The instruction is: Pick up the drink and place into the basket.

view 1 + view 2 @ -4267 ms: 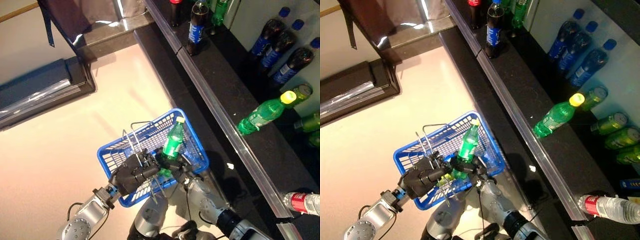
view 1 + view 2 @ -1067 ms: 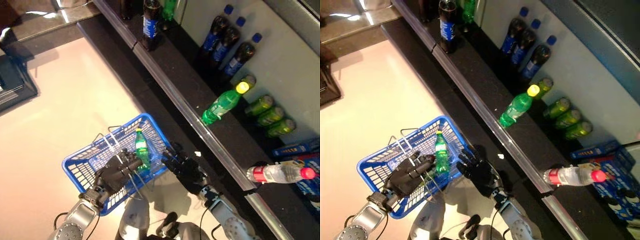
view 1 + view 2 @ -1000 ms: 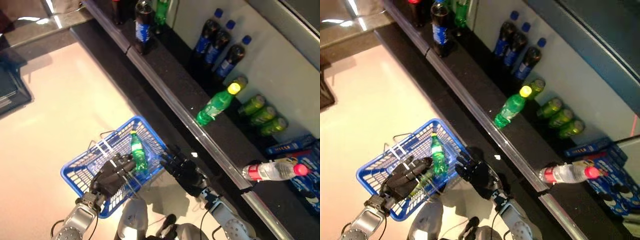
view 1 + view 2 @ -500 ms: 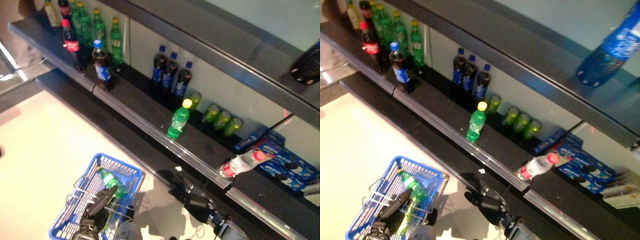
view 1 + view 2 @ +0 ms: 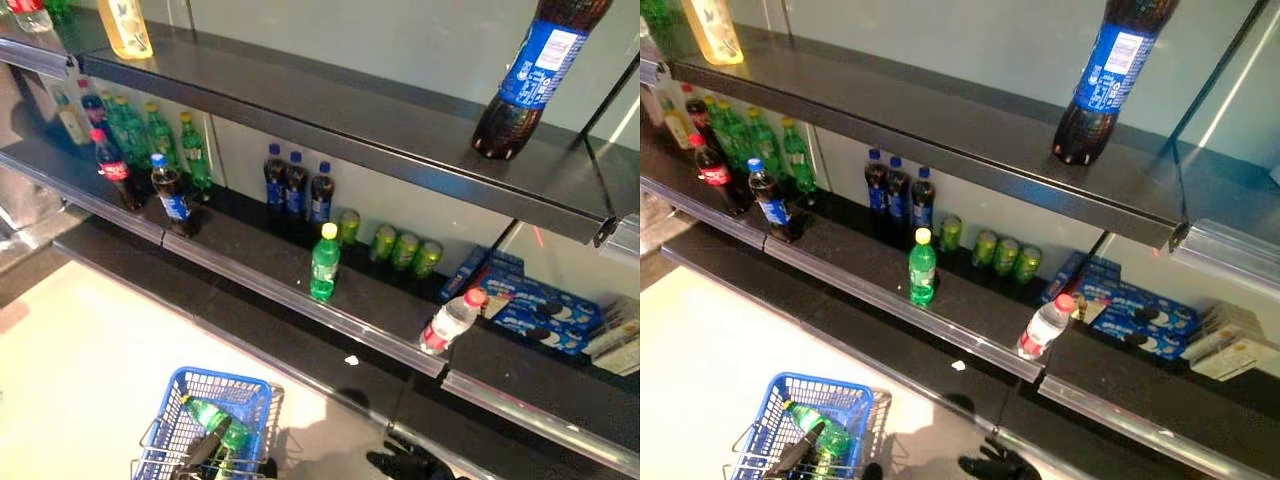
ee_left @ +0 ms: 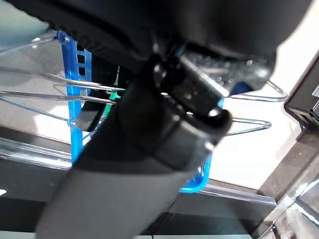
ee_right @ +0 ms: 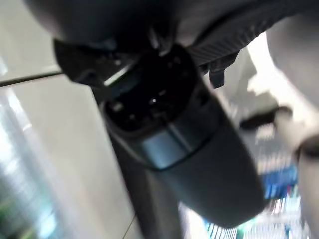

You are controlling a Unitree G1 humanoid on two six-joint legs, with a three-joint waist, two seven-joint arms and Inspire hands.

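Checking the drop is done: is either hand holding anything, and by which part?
The left hand holds the blue basket by its wire handles; the green bottle lies inside it. The right hand holds nothing.

The green bottle (image 5: 218, 419), once upright in the right hand (image 5: 995, 466) above the blue basket (image 5: 205, 392), now lies inside it. That hand has let go and sits at the bottom edge, apart. The camera has tilted up toward the shelves (image 5: 300, 280).
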